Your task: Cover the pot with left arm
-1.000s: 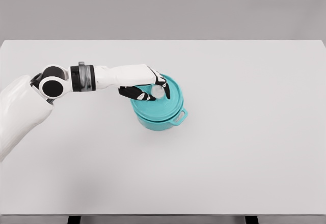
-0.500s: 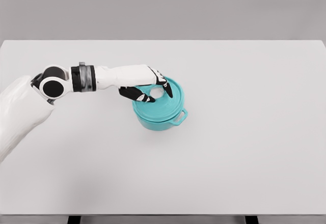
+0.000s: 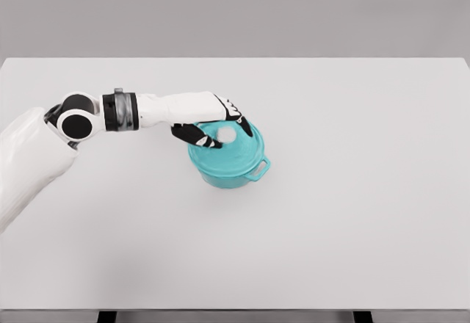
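A teal pot (image 3: pixel 233 174) stands on the white table (image 3: pixel 352 191), left of the middle, with a side handle (image 3: pixel 258 169) toward the right. Its teal lid (image 3: pixel 239 150) lies on top, roughly level over the rim. My left hand (image 3: pixel 220 128) reaches in from the left and its fingers are open around the lid's pale knob (image 3: pixel 227 136). The knob is partly hidden by the thumb and fingers. The right arm does not show.
The white table spreads wide on every side of the pot, and its front edge (image 3: pixel 235 310) runs along the bottom of the head view. A plain grey wall stands behind.
The lid has come down from a tilt and shifted slightly left, sitting flatter over the pot. My left hand moved with it, and its fingers have opened off the knob.
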Tool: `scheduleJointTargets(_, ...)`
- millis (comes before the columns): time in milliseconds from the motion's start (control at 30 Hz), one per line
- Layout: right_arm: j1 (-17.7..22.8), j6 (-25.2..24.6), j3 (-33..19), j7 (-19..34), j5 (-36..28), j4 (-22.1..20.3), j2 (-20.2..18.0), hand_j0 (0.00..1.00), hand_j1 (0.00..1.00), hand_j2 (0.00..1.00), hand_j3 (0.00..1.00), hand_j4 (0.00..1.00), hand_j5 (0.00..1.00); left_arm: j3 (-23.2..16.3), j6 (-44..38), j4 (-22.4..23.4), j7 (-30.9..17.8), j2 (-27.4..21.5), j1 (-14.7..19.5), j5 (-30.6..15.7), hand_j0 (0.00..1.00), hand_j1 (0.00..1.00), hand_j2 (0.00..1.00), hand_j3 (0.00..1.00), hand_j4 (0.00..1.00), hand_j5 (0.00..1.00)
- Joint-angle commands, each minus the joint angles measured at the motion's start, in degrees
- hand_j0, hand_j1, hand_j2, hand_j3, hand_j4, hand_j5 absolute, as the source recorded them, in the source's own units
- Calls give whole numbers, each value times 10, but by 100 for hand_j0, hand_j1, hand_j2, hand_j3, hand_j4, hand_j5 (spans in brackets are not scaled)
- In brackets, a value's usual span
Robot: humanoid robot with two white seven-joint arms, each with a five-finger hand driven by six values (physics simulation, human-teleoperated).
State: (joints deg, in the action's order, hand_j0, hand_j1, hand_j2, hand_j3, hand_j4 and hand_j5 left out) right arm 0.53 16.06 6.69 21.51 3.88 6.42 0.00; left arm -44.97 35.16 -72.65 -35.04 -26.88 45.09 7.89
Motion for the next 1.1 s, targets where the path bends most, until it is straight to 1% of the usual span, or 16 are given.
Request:
scheduleJointTargets(0, 0, 0, 0, 0, 1, 0, 0, 100, 100, 100, 100, 100, 100, 1, -2, 0, 0, 0, 0, -4, 95, 95, 95, 95, 95, 95)
scheduleJointTargets(33, 0, 0, 0, 0, 1, 0, 0, 100, 100, 100, 100, 100, 100, 1, -2, 0, 0, 0, 0, -4, 99, 99, 99, 99, 99, 99)
scheduleJointTargets(67, 0, 0, 0, 0, 0, 0, 0, 100, 100, 100, 100, 100, 100, 1, -2, 0, 0, 0, 0, -4, 100, 100, 100, 100, 100, 100)
scheduleJointTargets(500, 0, 0, 0, 0, 1, 0, 0, 100, 100, 100, 100, 100, 100, 7, -2, -5, 0, -8, -1, -12, 100, 100, 100, 100, 100, 100)
scheduleJointTargets(567, 0, 0, 0, 0, 1, 0, 0, 100, 100, 100, 100, 100, 100, 4, -2, -13, 0, -20, -1, -37, 100, 100, 100, 100, 100, 100)
scheduleJointTargets(667, 0, -1, 0, 0, 0, 0, 0, 100, 100, 100, 100, 100, 100, 4, -2, -16, 0, -20, 4, -38, 100, 100, 100, 100, 100, 100)
scheduleJointTargets(767, 0, 0, 0, 0, 1, 0, 0, 100, 100, 100, 100, 100, 100, 2, -2, -17, 0, -24, 9, -54, 100, 100, 100, 100, 100, 100)
scheduleJointTargets(833, 0, 0, 0, 0, 1, 0, 0, 100, 100, 100, 100, 100, 100, 1, -2, -27, 0, -59, 10, -82, 100, 100, 100, 100, 100, 100)
scheduleJointTargets(867, 0, 0, 0, 0, 1, 0, 0, 100, 100, 100, 100, 100, 100, 1, -2, -38, 0, -87, 9, -97, 100, 100, 100, 100, 100, 100)
scheduleJointTargets(900, 0, 0, 0, 0, 1, 0, 0, 100, 100, 100, 100, 100, 100, 1, -2, -64, 0, -119, 9, -119, 100, 100, 100, 100, 100, 100)
scheduleJointTargets(933, 0, 0, 0, 0, 1, 0, 0, 100, 100, 100, 100, 100, 100, 7, -2, -107, 0, -178, 4, -161, 100, 100, 100, 100, 100, 100)
scheduleJointTargets(1000, 0, 0, 0, 0, 1, 0, 0, 100, 100, 100, 100, 100, 100, 8, -2, -156, 0, -248, -1, -180, 100, 100, 100, 100, 100, 100)
scheduleJointTargets(1033, 0, 0, 0, 0, 1, 0, 0, 100, 100, 100, 100, 100, 100, 10, -2, -158, 0, -280, -8, -182, 100, 100, 100, 100, 100, 100)
scheduleJointTargets(1067, 0, 0, 0, 0, 1, 0, 0, 100, 100, 100, 100, 100, 100, 29, -2, -158, 0, -302, -23, -187, 100, 100, 100, 100, 100, 100)
